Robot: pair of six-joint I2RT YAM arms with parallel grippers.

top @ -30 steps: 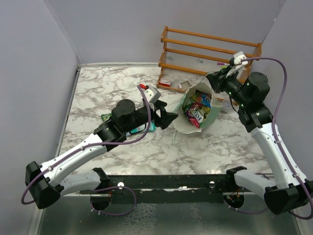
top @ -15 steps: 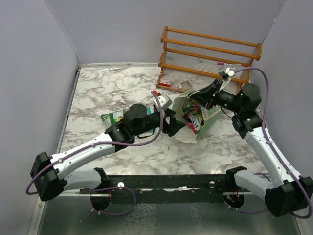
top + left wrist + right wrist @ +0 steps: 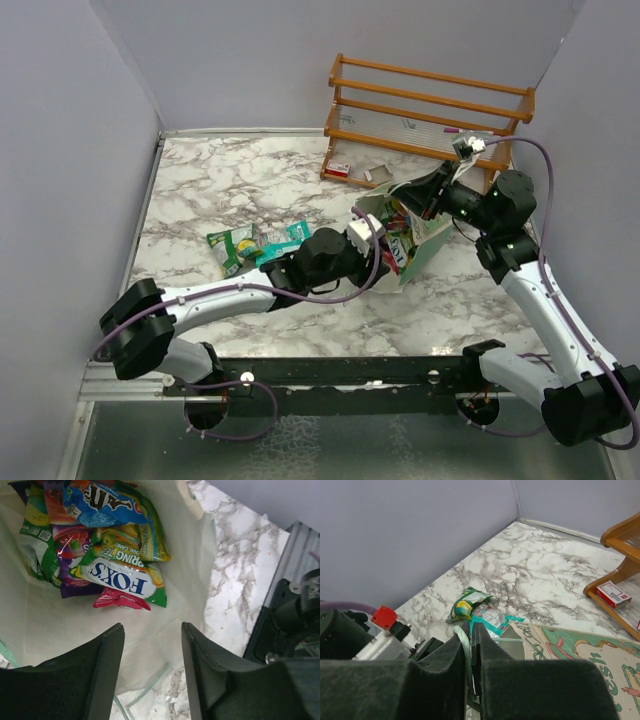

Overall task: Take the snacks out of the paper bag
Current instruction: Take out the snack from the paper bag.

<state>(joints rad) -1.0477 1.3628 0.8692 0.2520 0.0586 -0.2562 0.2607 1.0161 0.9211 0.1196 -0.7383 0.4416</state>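
The pale green paper bag (image 3: 428,248) lies tipped toward the left arm, held up by its string handle (image 3: 465,650), on which my right gripper (image 3: 474,628) is shut. My left gripper (image 3: 152,630) stands open at the bag's mouth, over its cream inner wall (image 3: 165,640), with nothing between the fingers. Deeper inside lie several snacks: a green-white FOX'S packet (image 3: 120,577), a blue one (image 3: 100,502), a purple one (image 3: 75,545) and a red-pink one (image 3: 120,600). Two snacks lie on the marble, one yellow-green (image 3: 232,245) and one teal (image 3: 282,238).
A wooden rack (image 3: 430,105) stands at the back right, with a small red-white box (image 3: 338,168) at its foot. Grey walls close the table on the left, back and right. The left arm stretches across the front middle of the table.
The left arm has swung right from beside the two loose packets to the bag's mouth, its jaws narrowing a little. The right gripper dropped and tipped the bag toward the left arm.
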